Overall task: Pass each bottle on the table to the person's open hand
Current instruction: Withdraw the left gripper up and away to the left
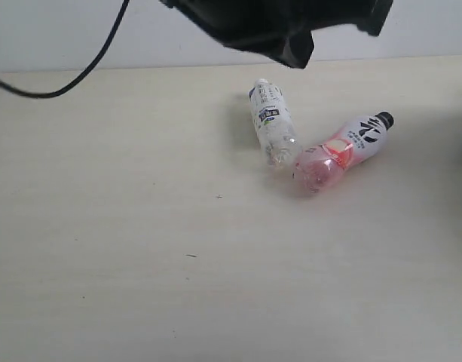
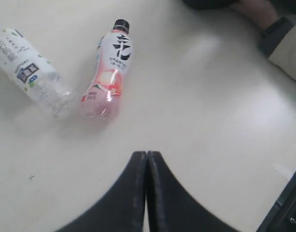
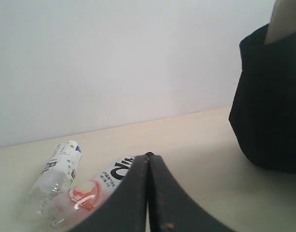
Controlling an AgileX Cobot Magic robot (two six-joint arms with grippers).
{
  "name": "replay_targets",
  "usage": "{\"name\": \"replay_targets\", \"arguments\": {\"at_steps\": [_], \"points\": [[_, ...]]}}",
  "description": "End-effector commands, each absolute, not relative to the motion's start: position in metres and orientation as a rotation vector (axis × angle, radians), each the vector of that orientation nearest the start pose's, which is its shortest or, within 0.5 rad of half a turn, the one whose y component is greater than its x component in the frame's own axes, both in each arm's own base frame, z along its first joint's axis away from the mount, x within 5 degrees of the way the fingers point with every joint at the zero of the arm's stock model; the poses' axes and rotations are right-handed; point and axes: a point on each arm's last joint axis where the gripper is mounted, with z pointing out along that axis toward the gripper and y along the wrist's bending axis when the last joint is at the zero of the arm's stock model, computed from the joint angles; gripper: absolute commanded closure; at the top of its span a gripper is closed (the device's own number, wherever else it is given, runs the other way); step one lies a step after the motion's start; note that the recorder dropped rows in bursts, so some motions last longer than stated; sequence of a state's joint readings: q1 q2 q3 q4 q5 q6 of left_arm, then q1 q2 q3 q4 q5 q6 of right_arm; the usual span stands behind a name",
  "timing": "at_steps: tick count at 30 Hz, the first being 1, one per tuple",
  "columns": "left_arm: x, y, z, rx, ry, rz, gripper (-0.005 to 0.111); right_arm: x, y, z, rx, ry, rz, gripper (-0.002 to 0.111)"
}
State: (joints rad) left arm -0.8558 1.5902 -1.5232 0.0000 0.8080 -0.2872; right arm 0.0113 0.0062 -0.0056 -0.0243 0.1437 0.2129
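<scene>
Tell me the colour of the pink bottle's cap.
Black; the cap of the pink bottle shows best in the left wrist view.

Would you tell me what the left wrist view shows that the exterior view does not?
Left wrist only: a person's sleeve. Exterior only: a black cable. Both: the pink bottle and the white-labelled bottle lying on the table, bases close together.

A plain pale wall (image 1: 50, 30) rises directly behind the table (image 1: 102, 264), whose beige, faintly grained top lies under soft, even light with diffuse shadows.
</scene>
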Motion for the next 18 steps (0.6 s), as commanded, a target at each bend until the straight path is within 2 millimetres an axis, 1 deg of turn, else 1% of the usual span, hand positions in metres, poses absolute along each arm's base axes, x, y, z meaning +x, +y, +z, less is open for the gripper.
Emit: {"name": "replay_targets", "arguments": {"at_steps": [1, 3, 6, 8, 9, 10, 11, 12, 13, 16, 18], "points": [[0.198, -0.252, 0.344, 0.722, 2.155, -0.632, 0.104, 0.056, 0.0, 0.201, 0.142, 1.612, 0.151, 0.108], [0.181, -0.236, 0.325, 0.722, 2.107, -0.664, 0.104, 0.056, 0.0, 0.201, 0.142, 1.612, 0.151, 0.108], [0.158, -0.208, 0.308, 0.692, 2.007, -0.719, 0.104, 0.056, 0.0, 0.201, 0.142, 1.612, 0.151, 0.108], [0.142, -0.186, 0.301, 0.661, 1.924, -0.761, 0.104, 0.056, 0.0, 0.201, 0.142, 1.612, 0.151, 0.108], [0.135, -0.176, 0.302, 0.643, 1.877, -0.783, 0.104, 0.056, 0.0, 0.201, 0.142, 1.612, 0.151, 0.108], [0.127, -0.166, 0.295, 0.632, 1.851, -0.797, 0.104, 0.056, 0.0, 0.201, 0.142, 1.612, 0.151, 0.108], [0.12, -0.157, 0.296, 0.619, 1.804, -0.816, 0.104, 0.056, 0.0, 0.201, 0.142, 1.612, 0.151, 0.108], [0.115, -0.15, 0.29, 0.614, 1.79, -0.822, 0.104, 0.056, 0.0, 0.201, 0.142, 1.612, 0.151, 0.108], [0.108, -0.141, 0.288, 0.603, 1.751, -0.838, 0.104, 0.056, 0.0, 0.201, 0.142, 1.612, 0.151, 0.108], [0.094, -0.123, 0.276, 0.602, 1.693, -0.845, 0.104, 0.056, 0.0, 0.201, 0.142, 1.612, 0.151, 0.108], [0.086, -0.113, 0.273, 0.6, 1.645, -0.849, 0.104, 0.056, 0.0, 0.201, 0.142, 1.612, 0.151, 0.108]]}}
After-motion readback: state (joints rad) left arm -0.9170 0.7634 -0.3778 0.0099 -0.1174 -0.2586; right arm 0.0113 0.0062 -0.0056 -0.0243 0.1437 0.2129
